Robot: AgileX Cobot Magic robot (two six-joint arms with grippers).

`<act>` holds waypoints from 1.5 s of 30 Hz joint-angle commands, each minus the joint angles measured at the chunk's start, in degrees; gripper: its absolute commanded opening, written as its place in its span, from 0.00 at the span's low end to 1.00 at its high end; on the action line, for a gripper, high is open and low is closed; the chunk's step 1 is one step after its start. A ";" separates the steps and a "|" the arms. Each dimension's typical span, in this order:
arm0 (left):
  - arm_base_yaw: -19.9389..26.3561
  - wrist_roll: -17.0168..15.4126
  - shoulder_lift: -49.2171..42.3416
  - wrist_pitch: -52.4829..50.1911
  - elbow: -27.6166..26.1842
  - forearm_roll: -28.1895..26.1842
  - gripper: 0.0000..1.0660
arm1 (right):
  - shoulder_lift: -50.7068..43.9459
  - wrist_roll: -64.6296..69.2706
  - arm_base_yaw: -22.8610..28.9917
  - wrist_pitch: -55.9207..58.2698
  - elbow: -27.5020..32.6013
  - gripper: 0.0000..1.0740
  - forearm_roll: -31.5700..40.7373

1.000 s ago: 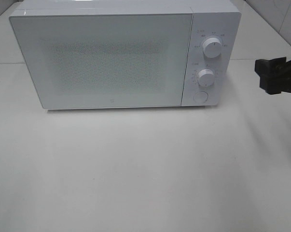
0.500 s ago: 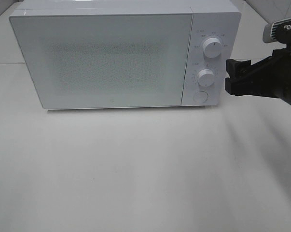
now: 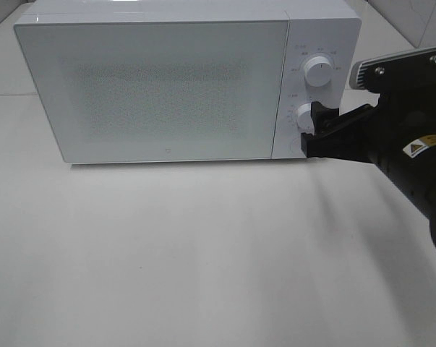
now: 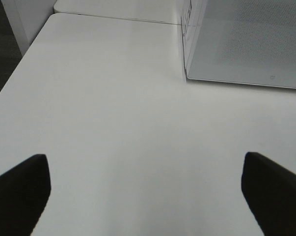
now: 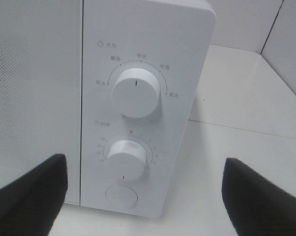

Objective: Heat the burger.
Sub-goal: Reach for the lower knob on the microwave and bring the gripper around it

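White matte table [image 3: 203, 253] filling the frame, thin seam [image 3: 8, 95] crossing it at mid left, pale tiled wall [image 3: 429, 22] with grey joints in the upper right corner, dark floor [image 4: 1, 59] beyond the table's edge, soft even light, faint shadows.

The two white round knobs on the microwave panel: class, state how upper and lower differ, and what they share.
The upper white round knob is larger than the lower white round knob. The upper knob's mark points up; the lower knob's points down. Words ring the upper knob; ticks and numbers ring the lower. Both sit on the white microwave's control panel.
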 commanded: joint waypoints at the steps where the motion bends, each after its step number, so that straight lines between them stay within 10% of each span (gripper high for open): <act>1: 0.17 0.06 -0.86 -0.74 0.17 -0.34 0.92 | 4.13 0.92 1.43 -5.16 0.00 0.71 3.84; 45: 0.17 0.06 -0.86 -0.74 0.17 -0.34 0.92 | 27.62 8.02 -0.92 -10.83 -18.96 0.71 0.52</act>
